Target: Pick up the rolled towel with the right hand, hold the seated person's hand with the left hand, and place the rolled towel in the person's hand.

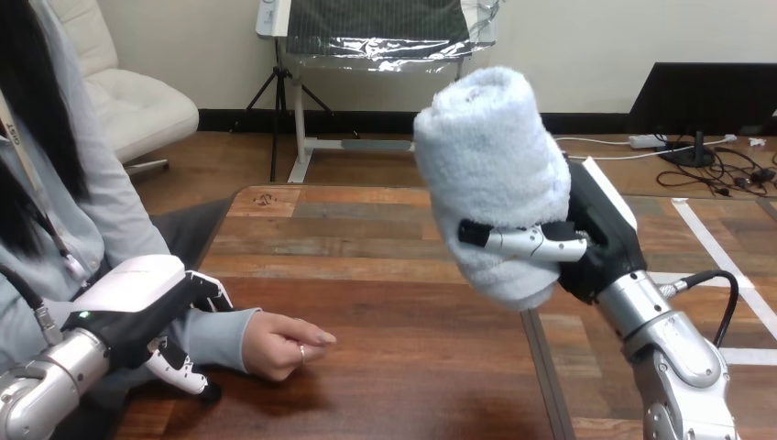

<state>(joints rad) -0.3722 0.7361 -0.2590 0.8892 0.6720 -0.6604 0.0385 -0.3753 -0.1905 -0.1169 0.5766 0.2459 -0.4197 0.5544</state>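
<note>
I am holding the rolled towel [490, 174] upright in my right hand [600, 234], fingers wrapped round it, raised above the table [385, 229]. My left hand [137, 289] is curling round the person's forearm [224, 335] just behind the wrist, and the person's hand [279, 344] is resting in a loose fist. I am judging that the palm needs turning up and opening before I bring the towel slowly across.

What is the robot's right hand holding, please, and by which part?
The right hand holds the rolled towel, fingers curled round its lower half.
</note>
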